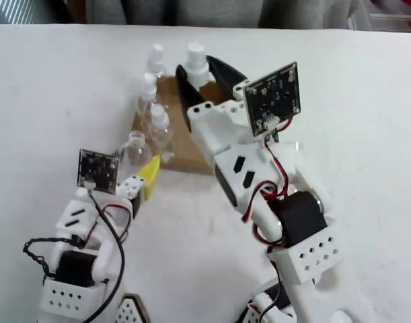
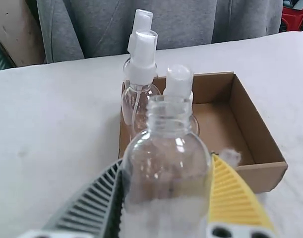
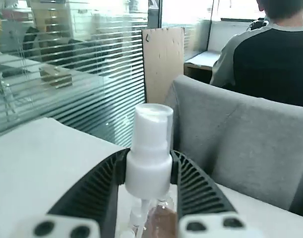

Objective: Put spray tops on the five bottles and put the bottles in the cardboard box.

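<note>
The left gripper (image 2: 166, 166) clamps the uncapped bottle (image 1: 135, 149) upright, its open neck above the fingers. The right gripper (image 3: 149, 156) pinches a spray top (image 3: 150, 129) over the box (image 2: 250, 124) (axis vertical). The neck lies leftward and lower from these fingers.

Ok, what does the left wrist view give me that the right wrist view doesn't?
Left wrist view adds: the left gripper clamped on a bottle with no top, and beyond it the cardboard box with capped bottles standing in it. Right wrist view adds: the right gripper holding a spray top, with window blinds behind. Shared: the white table and the grey fabric behind it. A brown sliver under the spray top may be the box.
</note>
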Controlling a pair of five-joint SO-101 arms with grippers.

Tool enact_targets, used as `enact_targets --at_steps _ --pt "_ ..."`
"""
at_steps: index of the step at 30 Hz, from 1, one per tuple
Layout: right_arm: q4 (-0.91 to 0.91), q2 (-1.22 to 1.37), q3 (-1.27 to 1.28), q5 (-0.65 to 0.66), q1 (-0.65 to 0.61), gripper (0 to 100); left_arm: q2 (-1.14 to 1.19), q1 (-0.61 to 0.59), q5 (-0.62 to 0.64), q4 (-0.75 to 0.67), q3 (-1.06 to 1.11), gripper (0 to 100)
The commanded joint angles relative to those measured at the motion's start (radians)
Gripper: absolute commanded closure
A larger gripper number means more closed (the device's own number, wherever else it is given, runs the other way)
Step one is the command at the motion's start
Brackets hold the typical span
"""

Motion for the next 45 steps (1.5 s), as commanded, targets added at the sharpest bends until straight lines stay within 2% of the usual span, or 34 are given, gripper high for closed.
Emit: enact_targets --at_steps 1,5,13,19,27,31,45 --pt "-0.051 0.022 -0.097 -0.132 -0.021 98.1 -0.077 0.012 0.011 -0.025 0.015 83" --pt "-0.099 0.101 -0.143 -0.233 -0.036 98.1 -0.166 0.012 0.009 -0.025 0.064 83" --pt "-0.269 0.209 -0.147 -0.239 -0.059 98.1 -0.245 0.012 0.009 -0.023 0.110 83" --pt "-0.268 0.217 -0.147 -0.241 -0.116 98.1 -0.245 0.012 0.006 -0.025 0.115 83" --pt "-0.220 0.219 -0.140 -0.247 -0.116 98.1 -0.245 0.012 0.006 -0.025 0.115 83" --pt "-0.196 0.220 -0.140 -0.307 -0.116 98.1 -0.245 0.012 0.006 -0.025 0.117 83" --pt "-0.206 0.222 -0.052 -0.318 -0.131 98.2 -0.243 0.012 0.005 -0.025 0.117 83"
